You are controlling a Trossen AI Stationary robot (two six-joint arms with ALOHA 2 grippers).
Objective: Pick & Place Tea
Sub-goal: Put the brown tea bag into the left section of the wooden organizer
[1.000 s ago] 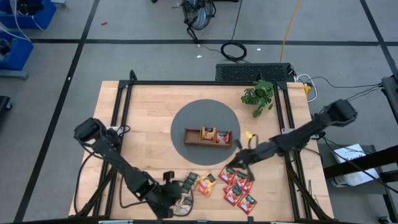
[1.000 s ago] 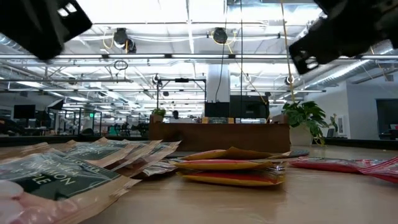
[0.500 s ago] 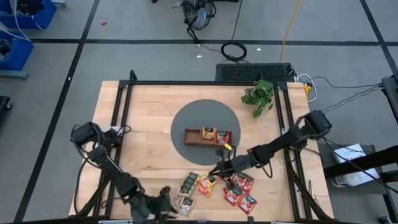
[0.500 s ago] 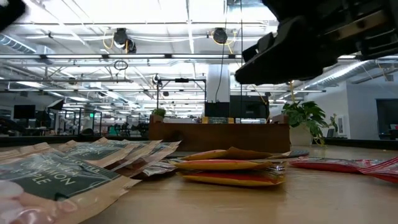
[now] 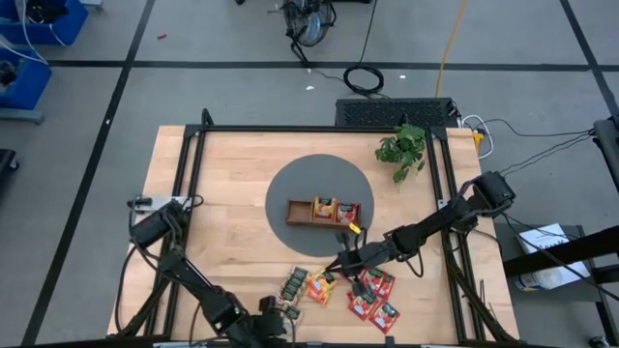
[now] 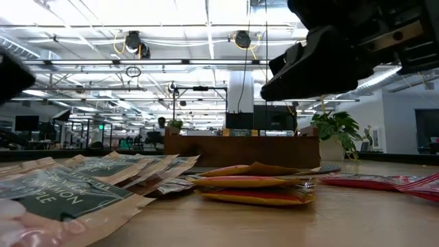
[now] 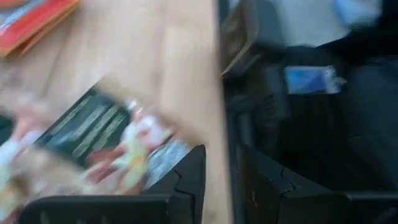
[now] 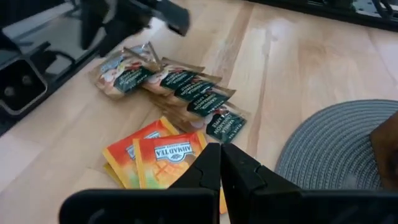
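The tea lies near the table's front edge: pale packets (image 5: 294,284) (image 8: 180,84), orange ones (image 5: 320,287) (image 8: 158,155) and red ones (image 5: 372,295), all flat on the wood. My left gripper (image 5: 279,319) (image 7: 221,158) stands at the front edge beside a pale packet (image 7: 106,137). Its fingers are a little apart with nothing between them. My right gripper (image 5: 338,263) (image 8: 221,152) is shut and hangs above the orange packets, clear of them in the low view (image 6: 274,82). The wooden tray (image 5: 300,211) holds an orange and a red packet.
The tray stands on a round grey mat (image 5: 290,179) at the table's middle. A leafy plant (image 5: 401,150) is at the far right. A black frame (image 5: 193,174) runs along the table's sides. Bare wood lies left of the mat.
My right gripper has moved toward the table's left and down, from over the red packets to over the orange ones, then stopped. My left gripper has sunk toward the front edge beside the pale packets. The packets have stayed where they were.
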